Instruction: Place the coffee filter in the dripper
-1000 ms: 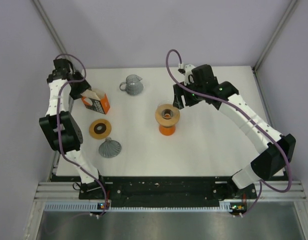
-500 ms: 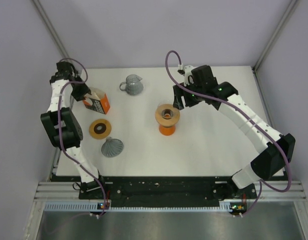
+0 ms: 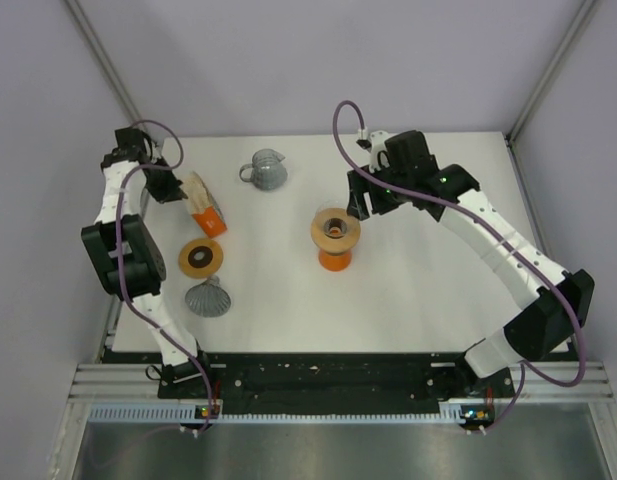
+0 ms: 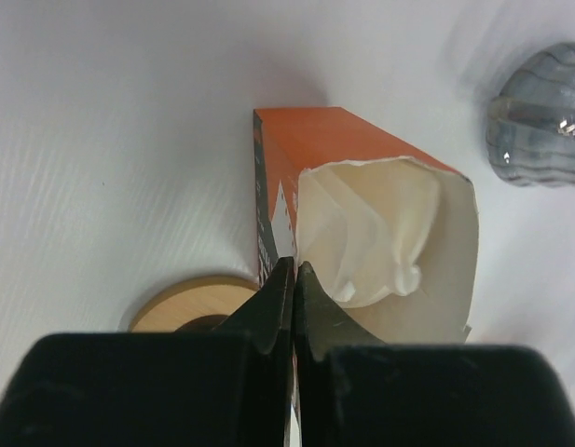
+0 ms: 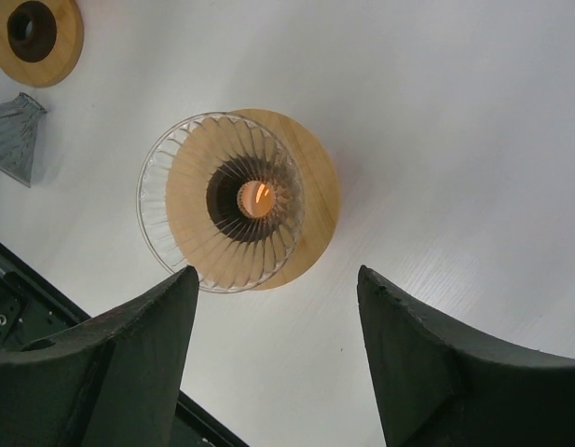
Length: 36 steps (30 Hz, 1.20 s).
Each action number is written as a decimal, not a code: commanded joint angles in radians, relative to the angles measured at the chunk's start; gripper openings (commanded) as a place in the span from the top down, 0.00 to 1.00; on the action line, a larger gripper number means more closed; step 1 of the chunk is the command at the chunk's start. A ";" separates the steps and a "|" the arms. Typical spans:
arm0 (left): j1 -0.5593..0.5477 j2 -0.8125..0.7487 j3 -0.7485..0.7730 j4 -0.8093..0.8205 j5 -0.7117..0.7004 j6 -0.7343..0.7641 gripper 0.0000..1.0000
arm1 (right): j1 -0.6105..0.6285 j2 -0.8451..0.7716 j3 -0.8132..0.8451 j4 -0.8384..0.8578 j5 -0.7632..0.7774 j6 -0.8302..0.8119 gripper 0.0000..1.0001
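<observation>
An orange filter box (image 3: 204, 206) lies tilted at the back left, its open end showing white coffee filters (image 4: 371, 223). My left gripper (image 3: 174, 188) is shut on the box's side wall (image 4: 268, 200), one finger inside and one outside; its fingertips (image 4: 293, 267) meet at the open rim. The dripper (image 3: 335, 230), a clear ribbed glass funnel on a wooden ring and orange stand, stands mid-table. My right gripper (image 3: 366, 200) hovers just behind and above it, open, with nothing between its jaws (image 5: 276, 272). The dripper (image 5: 222, 200) is empty.
A grey glass pitcher (image 3: 266, 170) stands at the back, right of the box. A wooden ring with a dark hole (image 3: 201, 257) and a grey ribbed cone (image 3: 208, 297) lie in front of the box, near the left arm.
My left gripper has shut on the box's wall, and the box has swung to a steeper angle. The grey ribbed cone has shifted slightly left. The right arm has not moved.
</observation>
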 commanded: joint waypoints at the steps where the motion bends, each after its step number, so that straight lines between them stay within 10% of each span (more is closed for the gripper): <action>1: -0.018 -0.155 -0.017 -0.032 0.093 0.110 1.00 | 0.000 -0.051 0.028 0.029 -0.027 0.004 0.32; 17: -0.413 -0.449 -0.175 -0.095 -0.019 0.417 1.00 | 0.198 0.012 0.131 0.252 -0.057 0.090 0.33; 36: -0.555 -0.517 -0.221 -0.092 -0.062 0.374 1.00 | 0.270 0.234 0.090 0.532 0.014 0.411 0.39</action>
